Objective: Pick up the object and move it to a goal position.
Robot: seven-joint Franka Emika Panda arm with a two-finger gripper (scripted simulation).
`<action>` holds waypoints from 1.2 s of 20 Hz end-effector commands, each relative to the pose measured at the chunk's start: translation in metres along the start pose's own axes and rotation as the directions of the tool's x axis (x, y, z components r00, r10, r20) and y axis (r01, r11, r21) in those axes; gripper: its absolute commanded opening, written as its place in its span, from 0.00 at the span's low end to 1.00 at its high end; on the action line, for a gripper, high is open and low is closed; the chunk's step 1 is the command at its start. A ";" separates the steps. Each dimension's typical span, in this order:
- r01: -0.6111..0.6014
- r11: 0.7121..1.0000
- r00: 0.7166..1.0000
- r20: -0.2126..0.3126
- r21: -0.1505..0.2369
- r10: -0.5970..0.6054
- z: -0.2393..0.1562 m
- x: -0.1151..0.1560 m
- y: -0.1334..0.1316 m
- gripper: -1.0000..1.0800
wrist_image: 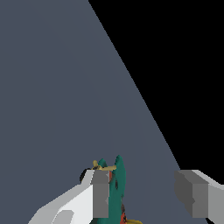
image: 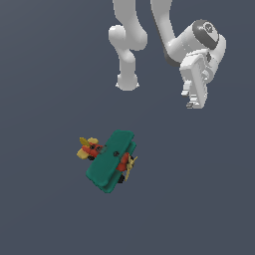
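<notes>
The toy plane (image: 110,160) is seen lying on the grey floor (image: 45,209), tipped a bit on its side. The gripper (image: 190,98) is held up high, well apart from it. Its jaws are spread open, and nothing is held.

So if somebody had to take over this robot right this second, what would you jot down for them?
Gripper: open and empty, raised well clear of the floor, up and toward the exterior view's right of the toy.
Toy biplane: lying on the grey floor, untouched; teal wings uppermost, yellow tail toward the exterior view's left, yellow propeller toward its right.
In the wrist view one finger overlaps the plane, but there is no contact.
Done: nothing yet; the plane has not been picked up.
Left: come down over the plane, close on it, lift, carry it to the goal. No goal marker is visible in either view.
</notes>
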State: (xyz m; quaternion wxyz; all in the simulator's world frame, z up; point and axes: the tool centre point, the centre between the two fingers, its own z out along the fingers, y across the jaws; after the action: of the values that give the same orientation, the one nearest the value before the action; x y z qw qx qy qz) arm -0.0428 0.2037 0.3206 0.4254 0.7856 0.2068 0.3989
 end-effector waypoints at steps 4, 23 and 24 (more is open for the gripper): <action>0.067 0.997 0.997 0.038 -0.050 -0.065 0.038 -0.037 -0.017 0.62; 0.252 0.957 0.956 0.190 -0.144 -0.223 0.135 -0.169 -0.039 0.62; 0.256 0.956 0.954 0.194 -0.145 -0.226 0.137 -0.172 -0.039 0.62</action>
State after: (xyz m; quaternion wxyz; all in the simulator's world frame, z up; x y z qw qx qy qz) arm -0.0339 0.0471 0.1708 0.5493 0.7488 0.2280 0.2926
